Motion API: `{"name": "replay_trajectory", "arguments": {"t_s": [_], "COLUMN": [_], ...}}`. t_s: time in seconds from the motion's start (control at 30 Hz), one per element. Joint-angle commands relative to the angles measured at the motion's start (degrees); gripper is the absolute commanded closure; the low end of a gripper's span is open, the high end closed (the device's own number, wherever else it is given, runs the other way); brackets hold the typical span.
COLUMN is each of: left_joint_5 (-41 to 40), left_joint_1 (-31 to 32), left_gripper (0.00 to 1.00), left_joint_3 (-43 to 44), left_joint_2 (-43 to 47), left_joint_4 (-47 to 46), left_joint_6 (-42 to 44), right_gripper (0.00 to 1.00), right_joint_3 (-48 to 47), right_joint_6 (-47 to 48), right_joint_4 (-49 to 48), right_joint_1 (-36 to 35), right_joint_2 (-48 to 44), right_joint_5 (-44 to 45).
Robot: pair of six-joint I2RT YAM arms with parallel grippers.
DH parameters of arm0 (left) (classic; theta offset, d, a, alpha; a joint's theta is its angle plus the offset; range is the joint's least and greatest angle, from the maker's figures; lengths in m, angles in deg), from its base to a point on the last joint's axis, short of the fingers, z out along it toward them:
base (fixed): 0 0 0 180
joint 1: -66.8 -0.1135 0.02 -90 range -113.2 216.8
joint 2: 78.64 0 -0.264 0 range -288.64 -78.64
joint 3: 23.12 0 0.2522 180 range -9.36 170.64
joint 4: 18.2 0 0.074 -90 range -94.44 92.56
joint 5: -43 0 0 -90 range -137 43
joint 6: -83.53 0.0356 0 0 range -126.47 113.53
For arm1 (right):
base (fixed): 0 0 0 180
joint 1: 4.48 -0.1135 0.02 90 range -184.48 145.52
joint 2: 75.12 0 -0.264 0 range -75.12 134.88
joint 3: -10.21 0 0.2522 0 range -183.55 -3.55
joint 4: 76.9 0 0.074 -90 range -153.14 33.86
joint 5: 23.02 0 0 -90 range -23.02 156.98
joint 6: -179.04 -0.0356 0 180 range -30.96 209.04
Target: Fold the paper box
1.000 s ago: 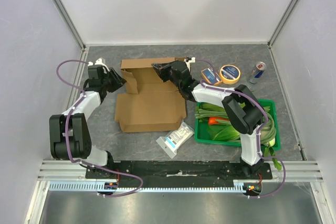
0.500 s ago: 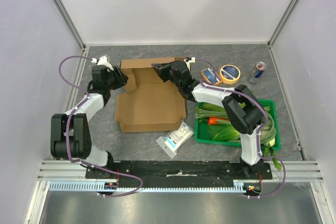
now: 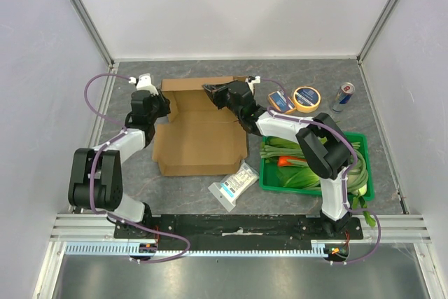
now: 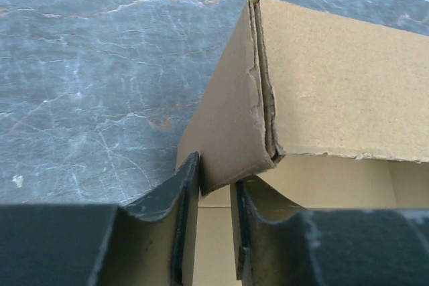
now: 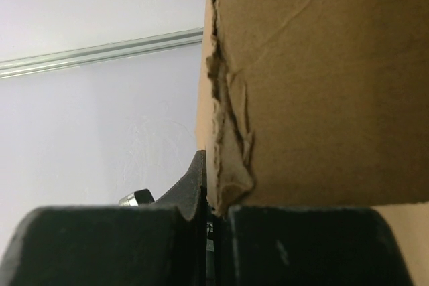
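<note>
Looking down on the paper box, plain brown and unprinted, lying on the grey tabletop between the two arms, base flat, back and left walls raised. Pinching the ragged edge of the back wall with the right end effector, jaws closed right down on the cardboard. Straddling the lower corner of the left wall with the left end effector, one finger either side, gap narrow; cannot tell whether clamped or merely flanking. Spotting a white-and-blue packet just beside the box's near right corner, print too small to read. Noting a green crate of vegetables to the right. Picking out, behind the crate, a roll of tape and a silver-and-blue can, lettering unreadable.
</note>
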Motion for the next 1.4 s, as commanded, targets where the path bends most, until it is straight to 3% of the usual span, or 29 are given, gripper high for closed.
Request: {"name": "replay_trajectory", "arguments": {"t_s": [0.0,0.03,0.13,0.2,0.23,0.33,0.4,0.47,0.6,0.67,0.73,0.97,1.37], "left_joint_5": [-12.5,-13.3,-13.8,-15.2,-15.4,-14.6,-14.6,-15.5,-25.7,-32.4,-36.5,-43.8,-48.6], "left_joint_1": [3.2,3.6,4.2,4.8,4.9,4.9,5.1,5.6,8.6,9.5,10.5,12.4,12.8], "left_gripper": [0.76,0.81,0.82,0.71,0.56,0.52,0.54,0.65,0.83,0.98,0.98,0.98,0.98], "left_joint_3": [-0.5,-0.7,-0.9,0.2,0.2,1.0,2.5,4.8,8.9,13.3,16.5,18.6,12.8], "left_joint_2": [0.1,0.1,-1.2,-1.6,-1.8,-2.2,-3.5,-4.9,-7.1,-9.8,-11.5,-12.4,-10.3], "left_joint_4": [-5.2,-5.3,-7.0,-5.6,-5.7,-5.1,-3.3,-1.3,4.3,11.2,18.4,21.6,12.7], "left_joint_6": [1.3,0.8,0.4,0.5,0.6,0.1,0.1,0.6,0.7,-1.3,-3.5,-4.7,5.6], "right_gripper": [1.00,1.00,1.00,1.00,1.00,1.00,1.00,1.00,1.00,1.00,1.00,1.00,1.00], "right_joint_3": [-1.6,-1.6,-2.3,-2.4,-2.4,-2.6,-2.7,-2.7,-2.7,-1.8,-1.5,-1.9,-1.6], "right_joint_6": [0.5,0.3,0.3,0.2,0.2,0.3,0.3,0.3,-0.4,-1.5,-1.8,-4.2,-4.3], "right_joint_4": [3.9,4.0,4.4,4.5,4.7,4.9,4.9,4.9,4.7,4.1,4.3,3.6,2.8], "right_joint_1": [-0.3,-0.3,-0.3,-0.3,-0.3,-0.3,-0.3,-0.4,-0.7,-1.0,-1.2,-1.4,-1.2], "right_joint_2": [0.3,0.2,0.2,0.1,0.1,-0.1,0.1,0.0,0.4,0.4,-0.4,-0.1,-0.6], "right_joint_5": [-1.7,-1.7,-1.8,-1.8,-1.8,-1.8,-1.8,-1.8,-2.0,-1.9,-1.2,-1.9,-1.2]}}
